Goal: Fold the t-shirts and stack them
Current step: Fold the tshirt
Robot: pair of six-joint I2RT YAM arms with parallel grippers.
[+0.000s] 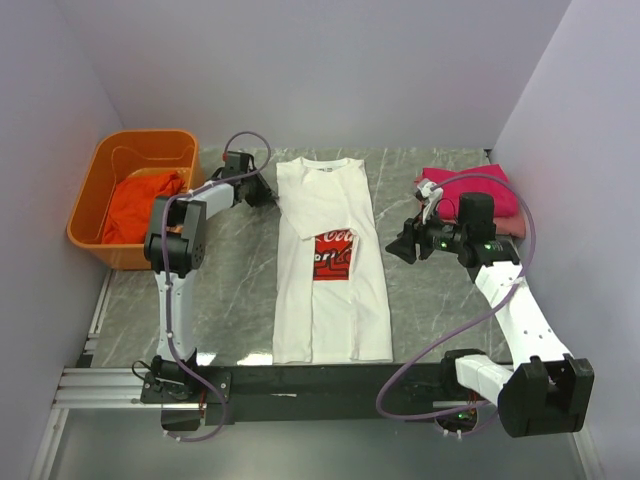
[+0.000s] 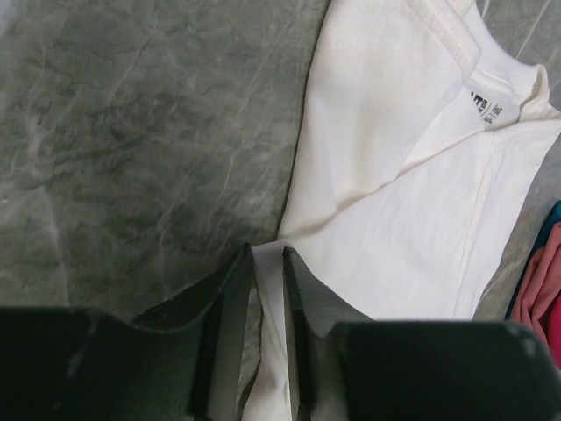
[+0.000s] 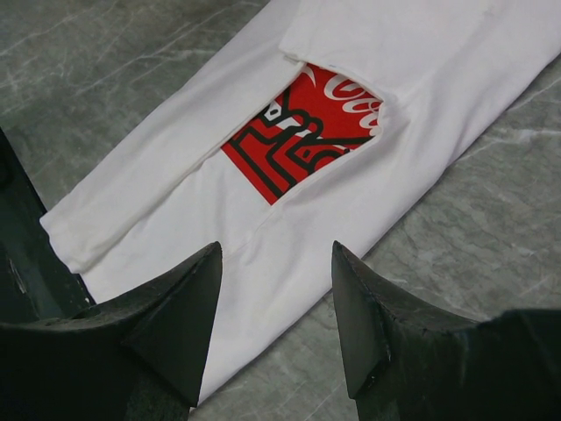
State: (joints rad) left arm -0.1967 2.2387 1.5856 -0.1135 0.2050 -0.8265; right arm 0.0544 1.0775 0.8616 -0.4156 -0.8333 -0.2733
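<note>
white t-shirt (image 1: 330,300) laid lengthwise at the centre of the counter (image 1: 230,300), collar toward the top of the frame, both sides turned inward so that only part of the red print (image 1: 333,255) showed. the left hand (image 1: 268,196) sat at the shirt's upper-left shoulder edge. in the left wrist view its fingers (image 2: 230,316) stood close together, a narrow slot between them over the cloth border; whether cloth lay in that slot could not be told. the right hand (image 1: 404,244) hovered just right of the shirt at mid-length, fingers spread, nothing between them.

step judged in hand: pinching the sleeve corner that stuck out at the left edge, to tuck it in. done well, the left hand would catch the jutting corner alone, not the whole turned-in side. the right hand would stay clear of the shirt, so that the corner goes in neatly and the side folds stay flat.

surroundings: an orange basket (image 1: 92,200) at upper left, holding an orange-red shirt (image 1: 140,205), lay just beside the left arm. a magenta and pink pile (image 1: 490,190) at upper right lay close behind the right arm and could be brushed by its elbow. the lower half of the shirt lay unobstructed.
</note>
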